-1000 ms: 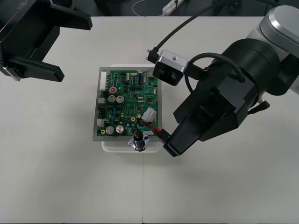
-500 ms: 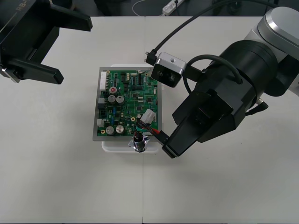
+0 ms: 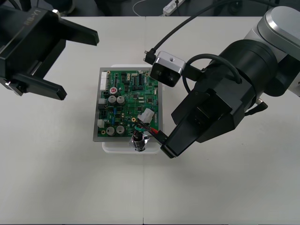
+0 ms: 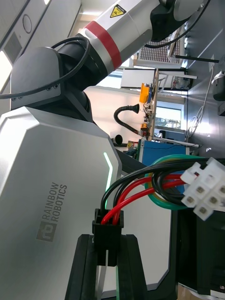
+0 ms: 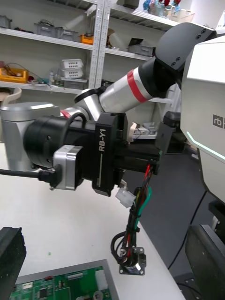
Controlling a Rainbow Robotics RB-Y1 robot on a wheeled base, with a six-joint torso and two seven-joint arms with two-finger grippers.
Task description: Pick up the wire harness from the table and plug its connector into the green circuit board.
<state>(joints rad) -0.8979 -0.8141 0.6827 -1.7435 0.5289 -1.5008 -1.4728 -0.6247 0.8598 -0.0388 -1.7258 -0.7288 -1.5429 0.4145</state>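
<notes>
The pale counter [image 3: 56, 187] carries a green circuit board [image 3: 126, 101] on its white base [image 3: 112, 146] near the middle. The right arm [image 3: 253, 70] reaches in over the board's right side, and the right jaws are clamped narrow on the wire harness [image 3: 149, 127]. In the right wrist view the black plug [image 4: 107, 234] sits pinched between the two fingers [image 4: 84, 267]. The left arm [image 3: 28, 47] hangs over the counter's far left corner, well apart from the board, with the left jaws spread wide and holding nothing. From the plug the red, black and green wires loop over the board's near right corner. A white connector [image 3: 146, 116] on them lies over the board; whether it is seated there cannot be told. The metal socket [image 3: 139, 143] dangles at the wires' end beside the board's near edge.
</notes>
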